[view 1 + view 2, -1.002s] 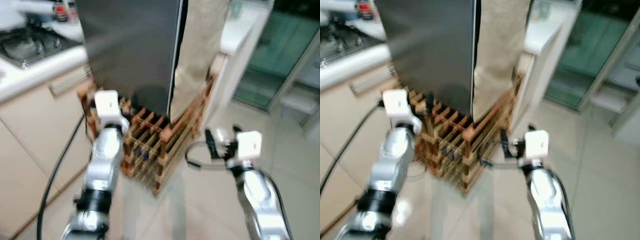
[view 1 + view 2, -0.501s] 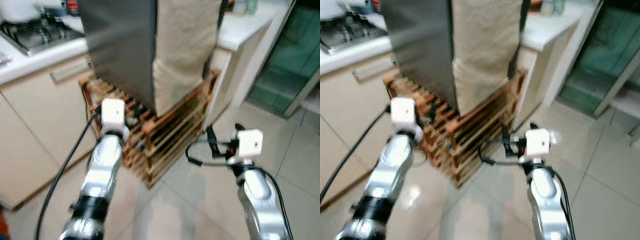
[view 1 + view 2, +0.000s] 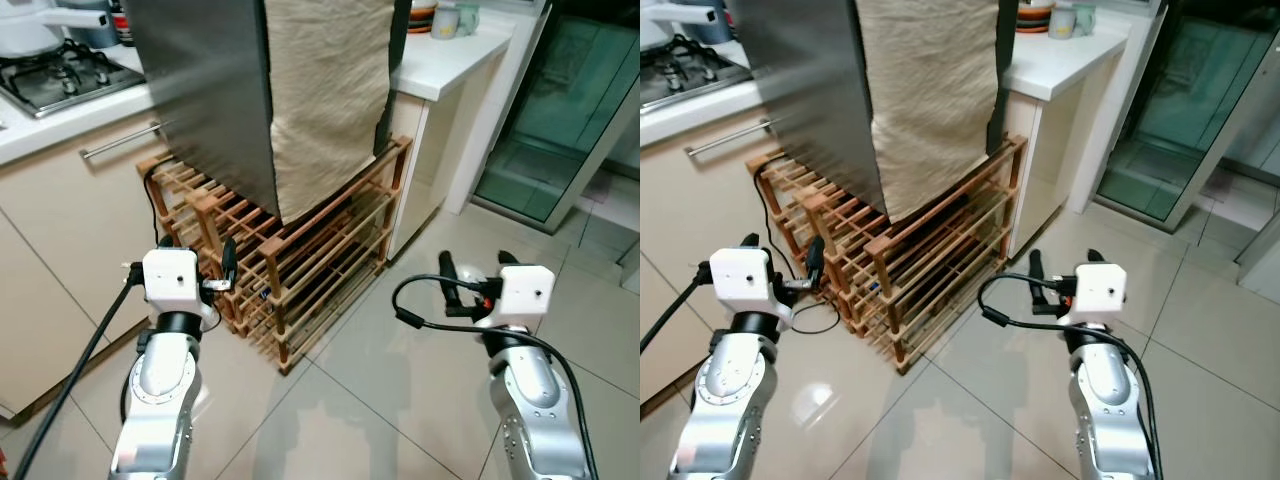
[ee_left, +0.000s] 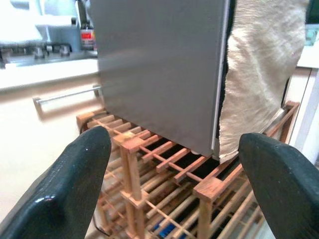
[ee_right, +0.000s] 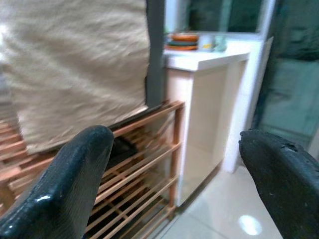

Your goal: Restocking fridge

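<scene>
Fridge [image 3: 205,90]: a tall grey steel-faced body standing on a wooden rack [image 3: 290,270] between two counters, ahead of the robot and above both grippers. A beige cloth [image 3: 325,95] hangs down its right side. No handle can be made out, and no goods to be stocked are in view.

Left to right: a hob [image 3: 55,75] on the left counter [image 3: 70,125], with a drawer handle [image 3: 120,142] below; the fridge and cloth on the rack; the right counter [image 3: 455,55] carrying bowls [image 3: 420,15] and cups; a glass door [image 3: 555,110] at far right.

Left gripper [image 4: 172,164]: raised just before the rack's near left corner, fingers spread wide, holding nothing; in the left wrist view the fridge's lower front edge lies straight ahead between the fingers. Right gripper [image 5: 174,164]: raised over the tiled floor [image 3: 400,400], well apart from the rack, fingers likewise spread wide and empty, facing the rack's right end and the right counter.

Governing relation: the fridge's long axis is vertical and its face lies ahead and up from both grippers. The left arm is judged the nearer. Task judged at its approach stage, door not yet opened.
</scene>
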Controlling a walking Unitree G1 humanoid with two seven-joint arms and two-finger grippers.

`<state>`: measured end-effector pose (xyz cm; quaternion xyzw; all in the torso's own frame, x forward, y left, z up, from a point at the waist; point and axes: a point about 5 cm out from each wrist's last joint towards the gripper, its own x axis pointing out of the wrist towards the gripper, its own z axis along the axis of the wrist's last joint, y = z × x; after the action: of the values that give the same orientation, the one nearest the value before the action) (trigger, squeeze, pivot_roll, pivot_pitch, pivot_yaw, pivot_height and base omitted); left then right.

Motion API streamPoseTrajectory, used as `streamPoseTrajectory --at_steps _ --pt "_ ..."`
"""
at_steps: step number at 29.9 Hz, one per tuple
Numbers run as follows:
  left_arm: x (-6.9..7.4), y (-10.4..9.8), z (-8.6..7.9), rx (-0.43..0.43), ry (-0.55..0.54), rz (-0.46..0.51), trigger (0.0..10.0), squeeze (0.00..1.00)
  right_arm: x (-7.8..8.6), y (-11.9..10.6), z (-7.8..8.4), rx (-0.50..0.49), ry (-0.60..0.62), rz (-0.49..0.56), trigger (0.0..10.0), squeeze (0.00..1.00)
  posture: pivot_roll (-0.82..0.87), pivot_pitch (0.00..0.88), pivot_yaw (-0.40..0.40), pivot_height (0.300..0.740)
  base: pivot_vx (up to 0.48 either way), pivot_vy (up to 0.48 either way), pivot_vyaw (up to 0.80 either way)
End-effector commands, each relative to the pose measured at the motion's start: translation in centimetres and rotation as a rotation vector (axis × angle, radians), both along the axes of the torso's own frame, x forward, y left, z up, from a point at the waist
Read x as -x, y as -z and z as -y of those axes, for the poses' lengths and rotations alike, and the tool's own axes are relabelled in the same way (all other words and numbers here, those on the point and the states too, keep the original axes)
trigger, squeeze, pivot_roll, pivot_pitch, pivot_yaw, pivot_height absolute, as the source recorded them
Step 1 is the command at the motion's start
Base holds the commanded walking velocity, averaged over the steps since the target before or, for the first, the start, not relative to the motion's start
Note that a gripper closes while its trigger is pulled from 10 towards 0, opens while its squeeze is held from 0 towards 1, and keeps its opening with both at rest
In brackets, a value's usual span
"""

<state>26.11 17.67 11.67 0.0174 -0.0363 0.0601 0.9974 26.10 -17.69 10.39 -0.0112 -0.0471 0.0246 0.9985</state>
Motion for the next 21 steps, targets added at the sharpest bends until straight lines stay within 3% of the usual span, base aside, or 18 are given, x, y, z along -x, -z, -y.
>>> streamPoseTrajectory --at_steps 1,12,21 --pt "-0.9 -1.1 0.1 0.032 -0.027 0.028 10.0 0.0 -0.1 0.1 0.6 0.009 0.016 -0.004 10.0 0.0 -0.1 0.0 0.013 0.74 0.48 0.0 0.46" --pt "-2.4 -1.8 0.6 0.024 -0.007 0.009 10.0 0.0 -0.3 0.1 0.0 0.016 -0.01 0.001 10.0 0.0 -0.1 0.0 0.019 0.74 0.48 0.0 0.04" --pt "-2.7 -2.1 1.8 0.012 0.064 0.025 10.0 0.0 -0.4 0.1 -0.2 0.013 -0.016 0.004 10.0 0.0 -0.11 0.0 0.023 0.74 0.48 0.0 0.0"
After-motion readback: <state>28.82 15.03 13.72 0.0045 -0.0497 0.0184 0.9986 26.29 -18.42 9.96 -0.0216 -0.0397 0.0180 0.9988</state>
